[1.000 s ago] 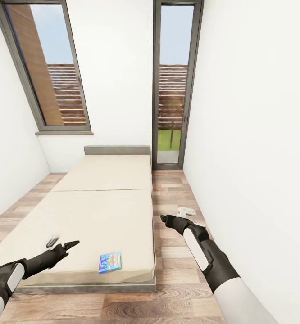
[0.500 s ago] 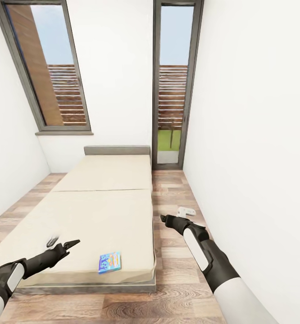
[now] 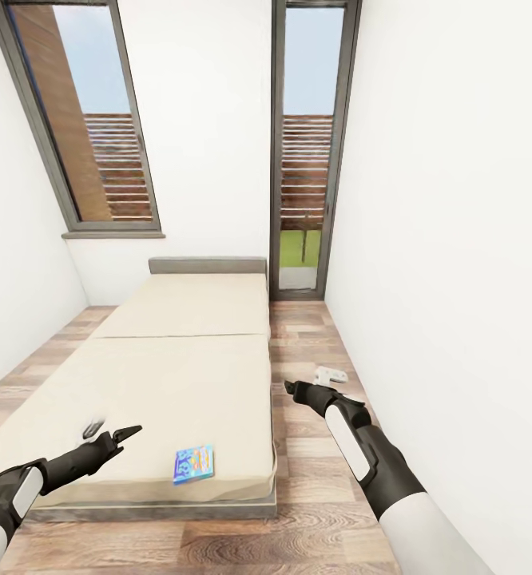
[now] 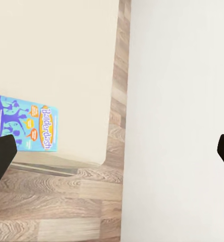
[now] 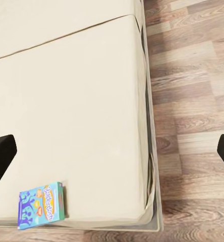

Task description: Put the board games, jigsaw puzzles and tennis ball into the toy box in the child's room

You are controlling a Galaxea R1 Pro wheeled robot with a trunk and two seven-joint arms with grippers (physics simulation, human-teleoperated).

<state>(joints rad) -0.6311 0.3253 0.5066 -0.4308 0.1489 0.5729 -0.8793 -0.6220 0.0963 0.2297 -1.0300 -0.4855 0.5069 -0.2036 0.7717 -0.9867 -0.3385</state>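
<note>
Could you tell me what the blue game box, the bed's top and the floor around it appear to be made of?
The flat blue game box looks like printed cardboard: sharp edges, cartoon artwork and lettering. The plain beige mattress seems a matte fabric cover, with a seam across it and no sheen. The brown plank floor reads as wood or wood-look laminate, showing grain and board joints.

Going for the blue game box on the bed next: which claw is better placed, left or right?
Probably the left. The left claw hangs open over the bed, close to the blue board game near the foot edge. The right claw hangs open over the floor beside the bed, farther off.
</note>
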